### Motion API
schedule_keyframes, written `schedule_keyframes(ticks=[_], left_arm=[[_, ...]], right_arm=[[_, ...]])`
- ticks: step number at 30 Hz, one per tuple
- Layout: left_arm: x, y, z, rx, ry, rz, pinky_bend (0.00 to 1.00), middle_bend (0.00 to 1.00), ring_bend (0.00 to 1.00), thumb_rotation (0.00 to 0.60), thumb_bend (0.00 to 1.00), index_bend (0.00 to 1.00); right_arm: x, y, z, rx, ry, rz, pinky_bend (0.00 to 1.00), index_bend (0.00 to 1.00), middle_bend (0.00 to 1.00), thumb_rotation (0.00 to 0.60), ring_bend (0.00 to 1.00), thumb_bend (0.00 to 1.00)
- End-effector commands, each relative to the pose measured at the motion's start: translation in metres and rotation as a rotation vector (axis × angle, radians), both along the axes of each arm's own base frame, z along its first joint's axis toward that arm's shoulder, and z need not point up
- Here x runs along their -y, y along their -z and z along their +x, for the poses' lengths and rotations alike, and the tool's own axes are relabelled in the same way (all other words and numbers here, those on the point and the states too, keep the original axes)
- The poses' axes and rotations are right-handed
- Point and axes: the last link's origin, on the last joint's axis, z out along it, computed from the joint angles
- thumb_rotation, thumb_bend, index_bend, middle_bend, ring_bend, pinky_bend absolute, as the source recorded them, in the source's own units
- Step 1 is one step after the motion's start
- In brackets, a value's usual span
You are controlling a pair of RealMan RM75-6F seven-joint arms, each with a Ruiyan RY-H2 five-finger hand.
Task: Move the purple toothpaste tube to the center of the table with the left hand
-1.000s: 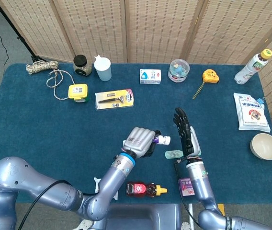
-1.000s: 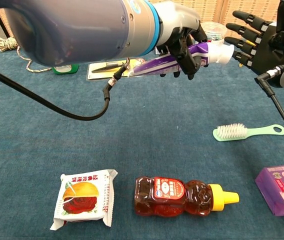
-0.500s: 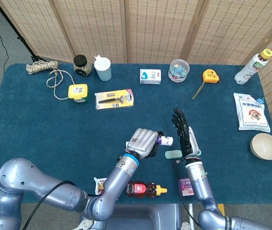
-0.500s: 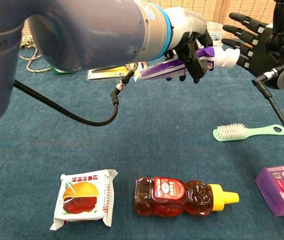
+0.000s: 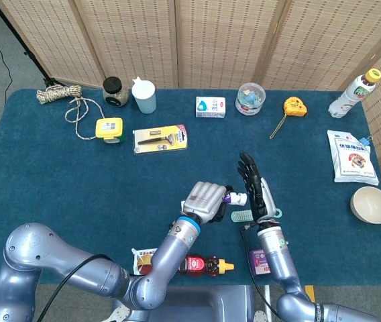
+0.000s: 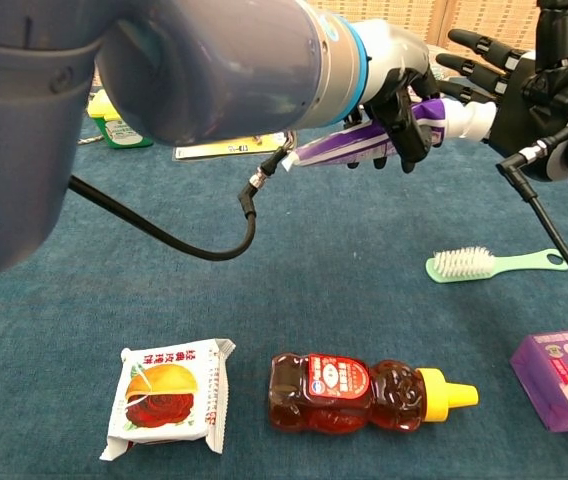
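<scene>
Front edge: a snack packet [image 6: 169, 396] and a honey bottle [image 6: 369, 393] lie side by side on the table [image 5: 56, 174], with a purple box [image 6: 562, 377] off to the robot's right.
Brush: a green brush [image 6: 494, 264] lies a little farther in, below and to the right of the carried tube, apart from it.
Left hand: the left hand [image 5: 205, 199] is clenched around the tube [image 6: 389, 138], fingers wrapped over its middle, and holds it clear of the cloth.
Tube: purple, roughly level, white cap [image 5: 239, 198] pointing to the robot's right; it hangs in the air just front of the table's middle.
Right hand: the right hand [image 5: 256, 191] stands upright with fingers spread, grasping nothing, its palm facing the cap; the cap looks very near it, but contact cannot be told.
Step in hand: handing over, by my reading; the tube's cap is being brought to the open right hand.
Doing it well: keep the grasp firm on the tube's body, carry it sideways to the robot's right, so the cap comes into the right palm.
Letting go: keep it in the air, and let go only once the right hand has closed on it.
Risk: a soft tube may roll or twist on release.
Far side: a razor pack [image 5: 160, 139] and a yellow tape [image 5: 109, 129] lie beyond the middle, and a cup [image 5: 144, 96], a jar [image 5: 115, 92] and a rope [image 5: 60, 94] along the back edge.
</scene>
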Motion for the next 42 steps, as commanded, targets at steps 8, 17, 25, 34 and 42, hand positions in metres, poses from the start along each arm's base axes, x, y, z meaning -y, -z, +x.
schedule_keyframes(ticks=[8,17,25,34,42], left_arm=[[0.002,0.003,0.005,0.003,-0.003,0.000,0.59,0.49,0.48,0.600,1.00,0.48],[0.003,0.007,0.009,0.007,-0.005,-0.006,0.60,0.49,0.48,0.600,1.00,0.48],[0.003,0.008,0.011,0.009,-0.009,-0.005,0.60,0.49,0.48,0.600,1.00,0.48],[0.005,0.009,0.013,0.014,-0.005,-0.010,0.60,0.49,0.48,0.600,1.00,0.49],[0.006,0.011,0.015,0.017,-0.009,-0.010,0.60,0.50,0.48,0.600,1.00,0.49]], right_arm=[[-0.001,0.001,0.003,0.002,-0.013,0.011,0.00,0.00,0.00,0.077,0.00,0.00],[-0.001,0.003,0.006,0.001,-0.024,0.023,0.00,0.00,0.00,0.075,0.00,0.00],[-0.001,0.004,0.007,0.006,-0.032,0.034,0.00,0.00,0.00,0.078,0.00,0.00],[-0.002,0.005,0.010,0.011,-0.048,0.045,0.00,0.00,0.00,0.077,0.00,0.00],[-0.002,0.006,0.011,0.007,-0.054,0.052,0.00,0.00,0.00,0.077,0.00,0.00]])
